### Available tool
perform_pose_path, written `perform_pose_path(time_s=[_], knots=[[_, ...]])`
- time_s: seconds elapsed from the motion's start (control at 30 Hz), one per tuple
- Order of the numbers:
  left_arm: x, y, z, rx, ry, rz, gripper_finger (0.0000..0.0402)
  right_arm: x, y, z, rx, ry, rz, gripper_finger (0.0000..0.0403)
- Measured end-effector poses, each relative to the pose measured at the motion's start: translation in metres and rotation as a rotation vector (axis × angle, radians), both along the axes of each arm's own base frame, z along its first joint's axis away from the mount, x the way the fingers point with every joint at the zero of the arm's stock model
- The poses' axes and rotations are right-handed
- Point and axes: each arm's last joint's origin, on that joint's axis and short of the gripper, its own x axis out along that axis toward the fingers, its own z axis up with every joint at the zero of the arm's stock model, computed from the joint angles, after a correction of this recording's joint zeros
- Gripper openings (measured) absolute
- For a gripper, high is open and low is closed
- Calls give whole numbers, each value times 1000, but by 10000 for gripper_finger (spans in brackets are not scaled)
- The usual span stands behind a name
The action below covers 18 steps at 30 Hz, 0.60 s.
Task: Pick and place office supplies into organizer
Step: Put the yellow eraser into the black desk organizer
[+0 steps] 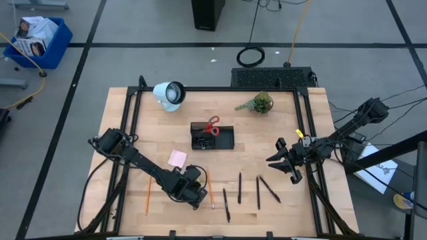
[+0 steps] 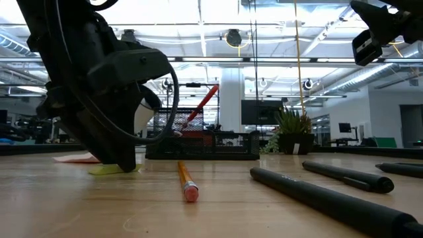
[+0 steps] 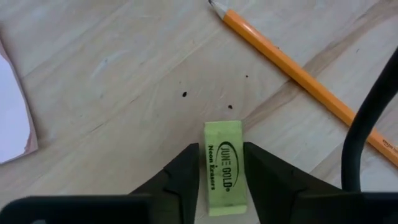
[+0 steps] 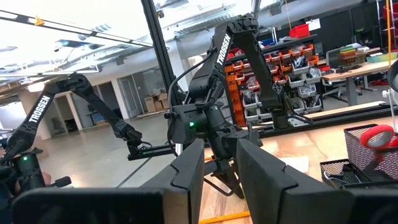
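While the left pincer point(image 3: 221, 163) presses its fingers against the yellow eraser point(image 3: 224, 168) near the counter's front edge, a shallow grip may slip; the right pincer point(image 1: 288, 163) hovers half-open, empty.

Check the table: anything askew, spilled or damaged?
The light-blue cup at the back left is tipped over. Pens and pencils lie loose on the table, awaiting sorting. The left gripper straddles a yellow eraser; scissors already stand in the organizer.

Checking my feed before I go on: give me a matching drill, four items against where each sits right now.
1 yellow eraser
2 red-handled scissors
3 pink sticky-note pad
4 right gripper

A standing in the organizer
B flat on the wood, beside the left arm
C raised above the table's right side
D between the left gripper fingers

Pairs: 1-D, 2-A, 3-B, 4-C
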Motion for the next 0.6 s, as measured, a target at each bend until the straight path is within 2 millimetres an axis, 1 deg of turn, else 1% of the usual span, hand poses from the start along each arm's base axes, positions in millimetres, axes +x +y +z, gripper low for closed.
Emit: perform_pose_path(time_s=[0.27, 0.6], knots=[[0, 0, 0, 6, -9, 22, 93, 0, 0, 0, 0, 0, 0, 89], [-1, 2, 2, 15, -28, 51, 90, 0, 0, 0, 0, 0, 0, 89]])
